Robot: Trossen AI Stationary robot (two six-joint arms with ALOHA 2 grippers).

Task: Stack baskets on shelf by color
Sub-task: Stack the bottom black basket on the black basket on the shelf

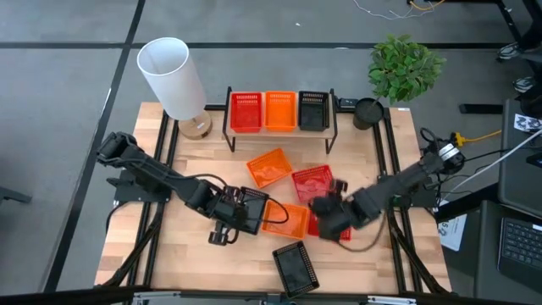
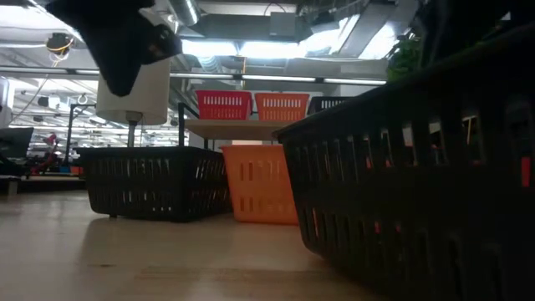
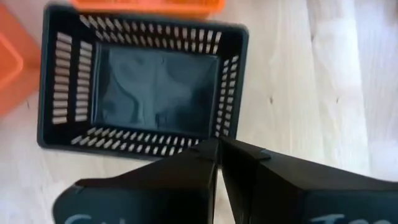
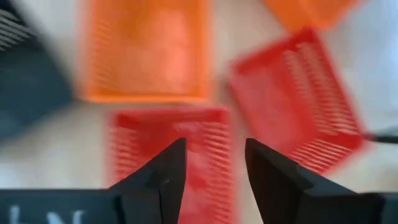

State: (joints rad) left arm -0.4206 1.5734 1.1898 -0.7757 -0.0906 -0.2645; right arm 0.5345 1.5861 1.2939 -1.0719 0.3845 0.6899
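Baskets [image 4: 168, 155], light stiff mesh best pinched at a rim, lay beneath the right gripper [image 4: 214, 163], fingers spread; left gripper [image 3: 217, 152] clenched empty.

Wood tabletop [image 1: 195, 254] carries my shelf [image 1: 279, 133], a lamp [image 1: 174, 80] and a potted plant [image 1: 402, 72] along the back. Shelf holds red [image 1: 246, 112], orange [image 1: 280, 111], black [image 1: 312, 111] baskets. Loose baskets sit on the tabletop: orange [image 1: 269, 167], red [image 1: 311, 181], black [image 1: 295, 266].

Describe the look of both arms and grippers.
Both arms are dark, jointed, with black cables trailing along them. The left gripper has two flat, dark, wedge-shaped fingers bearing pale lettering near the base. The right gripper has matching pointed dark fingers, also with pale lettering.
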